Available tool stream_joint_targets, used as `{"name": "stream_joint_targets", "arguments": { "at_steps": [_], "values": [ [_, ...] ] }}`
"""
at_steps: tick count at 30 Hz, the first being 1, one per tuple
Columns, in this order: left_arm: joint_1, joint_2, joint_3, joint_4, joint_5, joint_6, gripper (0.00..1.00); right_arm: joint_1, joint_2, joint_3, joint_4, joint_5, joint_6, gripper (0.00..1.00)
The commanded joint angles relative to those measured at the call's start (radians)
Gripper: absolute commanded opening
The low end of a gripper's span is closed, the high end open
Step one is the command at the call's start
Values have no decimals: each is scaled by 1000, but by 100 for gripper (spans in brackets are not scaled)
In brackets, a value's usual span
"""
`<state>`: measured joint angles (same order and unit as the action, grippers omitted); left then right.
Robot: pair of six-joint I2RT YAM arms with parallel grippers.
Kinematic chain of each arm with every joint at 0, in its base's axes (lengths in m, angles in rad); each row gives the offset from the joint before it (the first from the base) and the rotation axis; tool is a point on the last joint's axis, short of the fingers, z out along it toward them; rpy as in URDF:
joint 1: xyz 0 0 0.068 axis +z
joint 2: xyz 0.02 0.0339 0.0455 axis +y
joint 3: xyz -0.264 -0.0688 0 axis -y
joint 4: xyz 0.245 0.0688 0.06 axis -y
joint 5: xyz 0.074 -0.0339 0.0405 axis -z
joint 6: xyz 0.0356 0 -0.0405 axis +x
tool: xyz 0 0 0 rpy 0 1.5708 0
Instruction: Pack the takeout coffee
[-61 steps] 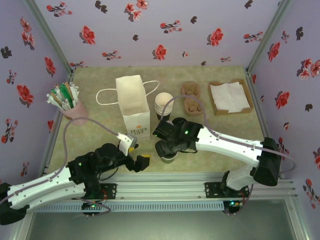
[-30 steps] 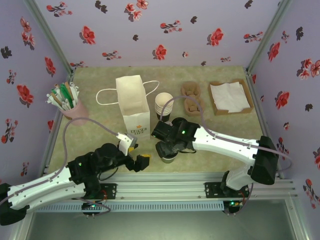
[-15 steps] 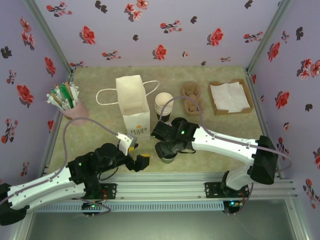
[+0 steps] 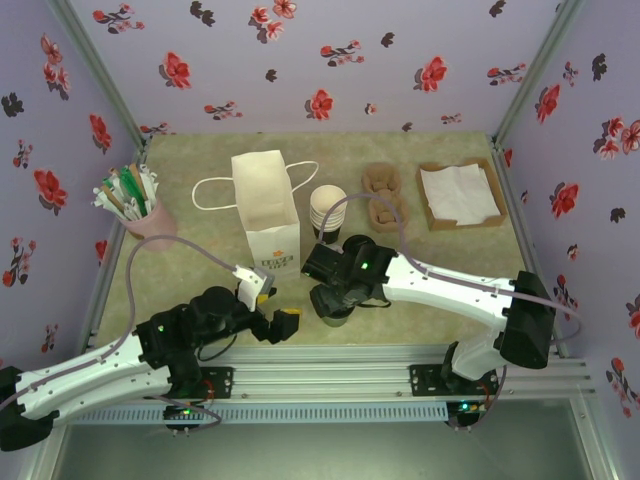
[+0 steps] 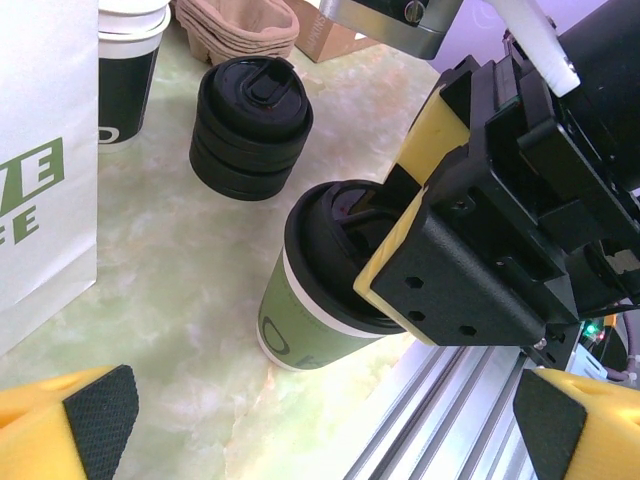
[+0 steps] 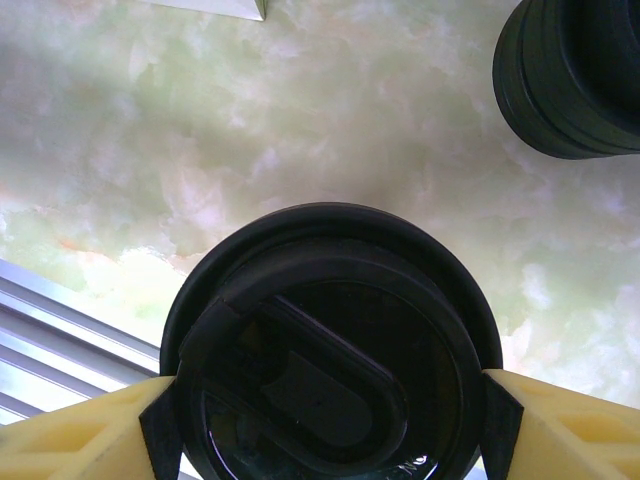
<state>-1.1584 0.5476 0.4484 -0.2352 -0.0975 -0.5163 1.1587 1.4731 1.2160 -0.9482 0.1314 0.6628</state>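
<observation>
Gripping the takeout coffee at its lid rim between both pads, your right gripper should press the lid down onto the cup, then let go; the left gripper hangs wide open.

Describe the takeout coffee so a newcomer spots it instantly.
Find the white paper bag mid-table; just right of it, nearer the arms, the right gripper has its jaws around the takeout coffee. It's the only cup wearing a black lid: the lid stack beside it has no cup, the nested cups behind have no lid.
</observation>
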Motion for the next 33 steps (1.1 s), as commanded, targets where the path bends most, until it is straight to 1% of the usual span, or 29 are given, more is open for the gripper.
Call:
{"name": "stream_joint_targets", "arguments": {
  "at_steps": [1,22,33],
  "values": [
    [6,-4,-8,39,-19,-2,100,11,24,-15,-8,11,9,74],
    [7,-4,-11,42,-19,0,100,24,47,-49,-14,6,35,74],
    [8,-3,-11,42,-19,-1,100,36,-2,-87,-20,33,59,73]
  ]
}}
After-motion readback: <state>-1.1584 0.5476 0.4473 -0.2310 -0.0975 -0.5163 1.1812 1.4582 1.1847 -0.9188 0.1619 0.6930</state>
